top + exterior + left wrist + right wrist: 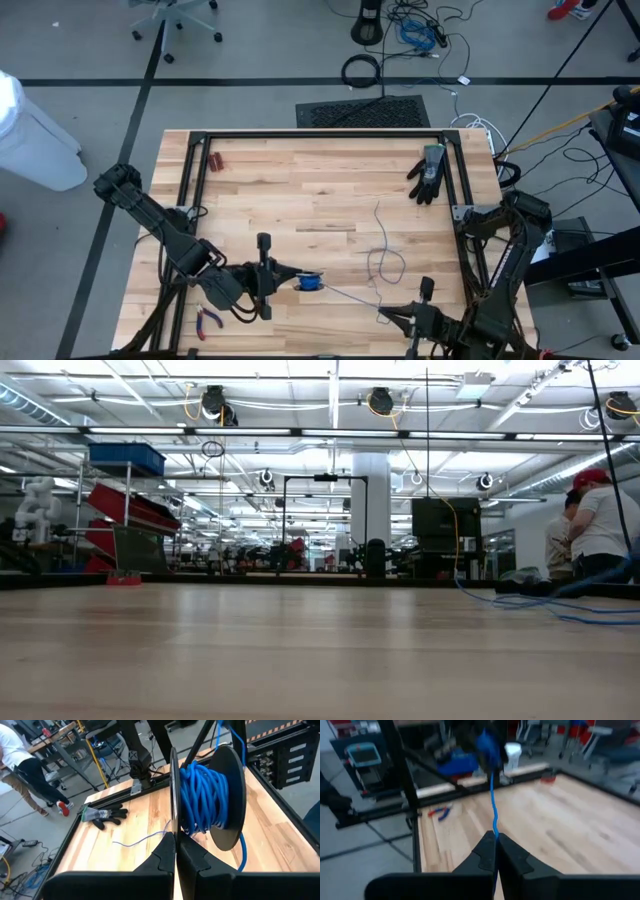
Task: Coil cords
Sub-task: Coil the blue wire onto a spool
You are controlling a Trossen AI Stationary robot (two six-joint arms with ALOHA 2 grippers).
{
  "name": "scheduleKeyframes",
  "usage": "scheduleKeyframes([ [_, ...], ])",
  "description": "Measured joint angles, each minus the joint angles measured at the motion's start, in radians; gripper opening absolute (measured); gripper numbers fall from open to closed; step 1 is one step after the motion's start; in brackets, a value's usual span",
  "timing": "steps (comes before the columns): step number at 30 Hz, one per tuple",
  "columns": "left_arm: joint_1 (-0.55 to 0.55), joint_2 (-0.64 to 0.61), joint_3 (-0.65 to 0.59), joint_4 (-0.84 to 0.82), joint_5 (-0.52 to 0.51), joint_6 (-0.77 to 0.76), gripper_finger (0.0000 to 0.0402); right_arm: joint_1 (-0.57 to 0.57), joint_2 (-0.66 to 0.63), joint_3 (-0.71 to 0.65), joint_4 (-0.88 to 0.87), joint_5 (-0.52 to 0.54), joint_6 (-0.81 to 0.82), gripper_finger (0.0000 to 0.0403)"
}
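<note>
The left gripper point(284, 277), near the table's point(300, 190) front edge, clamped the rim of a black spool point(227, 800) wound with blue cord point(202, 795). From the spool the cord ran taut to the right gripper point(495, 840), clenched on it by the front right, while its loose tail point(380, 240) snaked over the middle of the wood. A black glove point(428, 172) lay at the far right corner, pliers point(208, 320) at front left.

It was a big lab: shelving point(120, 510), ceiling lights point(330, 405), floor cables point(420, 35), office chair point(180, 15).
</note>
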Motion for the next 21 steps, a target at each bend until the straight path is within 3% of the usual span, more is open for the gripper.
scheduleKeyframes([
  [11,-0.008,0.013,0.000,0.011,-0.006,0.057,0.0006,-0.072,-0.032,0.000,0.303,0.046,-0.402,0.0000],
  [21,-0.008,0.013,0.000,0.012,-0.131,0.066,0.0006,-0.143,-0.031,0.000,0.569,0.034,-0.724,0.0000],
])
